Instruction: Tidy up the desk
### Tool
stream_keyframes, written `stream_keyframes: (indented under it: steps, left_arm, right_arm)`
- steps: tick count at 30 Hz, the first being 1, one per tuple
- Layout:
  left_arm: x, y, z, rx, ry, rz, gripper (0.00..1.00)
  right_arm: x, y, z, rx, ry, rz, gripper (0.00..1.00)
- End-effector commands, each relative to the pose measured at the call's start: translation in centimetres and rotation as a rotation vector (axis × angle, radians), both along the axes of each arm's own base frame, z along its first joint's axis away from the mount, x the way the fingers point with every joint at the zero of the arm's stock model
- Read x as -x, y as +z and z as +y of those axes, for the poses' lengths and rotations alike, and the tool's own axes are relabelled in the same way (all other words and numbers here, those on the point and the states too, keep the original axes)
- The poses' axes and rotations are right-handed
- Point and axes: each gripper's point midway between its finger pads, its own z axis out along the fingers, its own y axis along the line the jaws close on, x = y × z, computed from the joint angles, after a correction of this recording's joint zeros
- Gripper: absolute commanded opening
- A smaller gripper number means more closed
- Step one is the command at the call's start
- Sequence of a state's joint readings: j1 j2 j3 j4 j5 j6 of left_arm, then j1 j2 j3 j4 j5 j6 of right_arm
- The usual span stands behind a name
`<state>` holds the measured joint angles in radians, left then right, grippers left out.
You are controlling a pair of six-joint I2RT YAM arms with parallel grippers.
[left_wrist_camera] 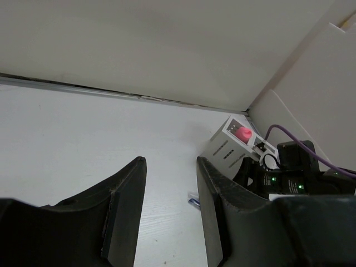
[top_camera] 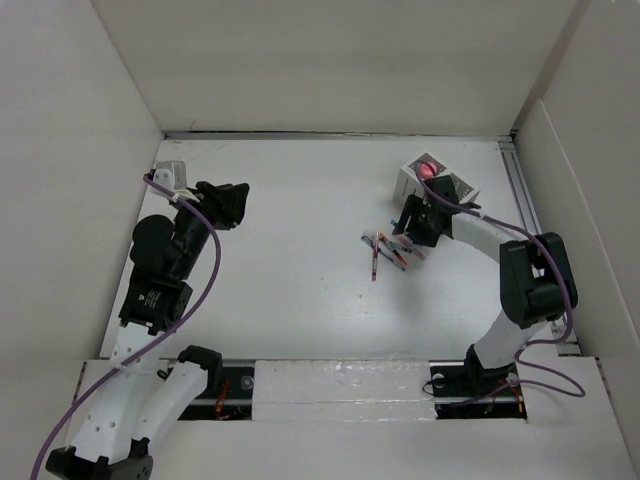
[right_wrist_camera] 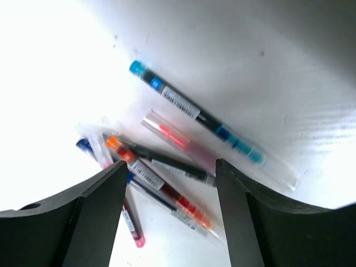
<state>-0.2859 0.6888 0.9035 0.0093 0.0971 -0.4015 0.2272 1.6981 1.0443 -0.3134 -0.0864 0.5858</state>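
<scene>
The right gripper [right_wrist_camera: 172,172] is hanging spread over the pens [right_wrist_camera: 194,114]; the left gripper [left_wrist_camera: 169,164] is sitting left, slightly spread. Both are holding nothing.

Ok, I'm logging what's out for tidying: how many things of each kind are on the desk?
Pens: 6, overlapping in one pile
Organizer: 1
Pink item in it: 1
Total: 8
</scene>
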Motion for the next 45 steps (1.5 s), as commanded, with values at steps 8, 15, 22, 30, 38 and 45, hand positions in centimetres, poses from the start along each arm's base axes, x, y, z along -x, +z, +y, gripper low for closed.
stream_keyframes:
  steps: [8, 15, 22, 30, 38, 45]
  left_arm:
    - [0.5, 1.3, 0.2, 0.010, -0.002, -0.053, 0.37]
    - [0.6, 1.4, 0.1, 0.012, -0.006, -0.056, 0.37]
    - [0.7, 1.5, 0.0, 0.014, -0.013, -0.061, 0.37]
    - [0.9, 1.6, 0.2, 0.017, -0.008, -0.067, 0.37]
    - [1.3, 2.1, 0.3, 0.021, -0.008, -0.082, 0.37]
    - [0.8, 1.6, 0.3, 0.015, 0.000, -0.064, 0.37]
  right_arm:
    - [1.2, -0.4, -0.7, 0.155, -0.036, -0.003, 0.66]
    - [2.0, -0.4, -0.7, 0.264, -0.053, -0.033, 0.55]
    - [0.3, -0.4, -0.7, 0.298, -0.055, -0.036, 0.71]
    - [-0.1, -1.6, 1.0, 0.347, 0.003, 0.018, 0.56]
    - [1.6, -1.8, 3.4, 0.285, 0.086, 0.045, 0.37]
    - [1.7, -1.9, 5.0, 0.241, 0.112, 0.035, 0.30]
